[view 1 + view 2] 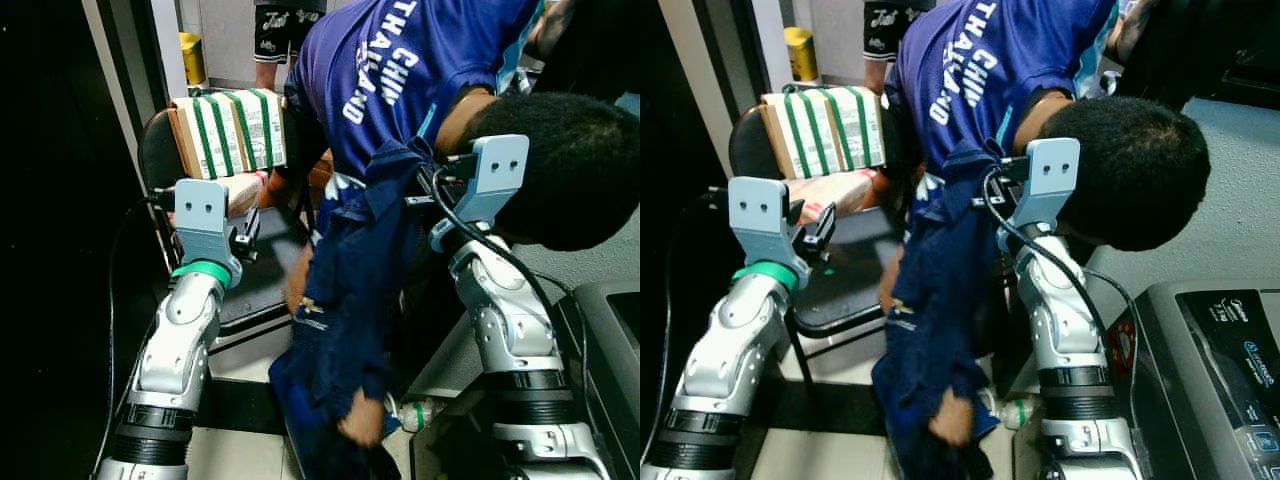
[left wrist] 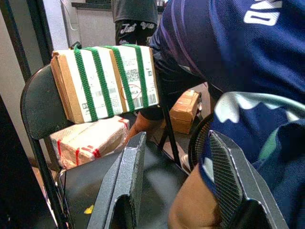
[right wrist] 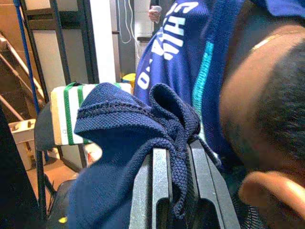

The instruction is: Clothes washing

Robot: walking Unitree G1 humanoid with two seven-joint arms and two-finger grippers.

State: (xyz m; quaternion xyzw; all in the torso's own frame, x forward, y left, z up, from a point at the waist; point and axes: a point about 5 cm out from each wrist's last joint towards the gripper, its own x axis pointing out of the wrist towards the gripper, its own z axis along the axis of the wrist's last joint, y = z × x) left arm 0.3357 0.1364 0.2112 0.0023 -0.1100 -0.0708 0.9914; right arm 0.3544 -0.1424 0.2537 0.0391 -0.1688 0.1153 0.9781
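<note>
A dark navy garment (image 1: 350,290) hangs down between my arms. My right gripper (image 3: 174,155) is shut on its knitted collar (image 3: 162,114), raised at chest height. A person in a blue printed shirt (image 1: 420,70) bends low over it, head close beside my right wrist. One of the person's hands (image 1: 360,430) grips the garment's lower end and a bare arm shows at its left edge. My left gripper (image 2: 176,138) is open with nothing between its fingers, held up to the garment's left, above a black chair seat (image 2: 119,176).
A black folding chair (image 1: 160,150) carries a cardboard box with green straps (image 1: 230,130) and a taped parcel (image 2: 90,140). A dark washing machine (image 1: 1210,370) stands at the right. A plastic bottle (image 1: 415,412) lies low by my right arm. A second person (image 1: 285,30) stands behind.
</note>
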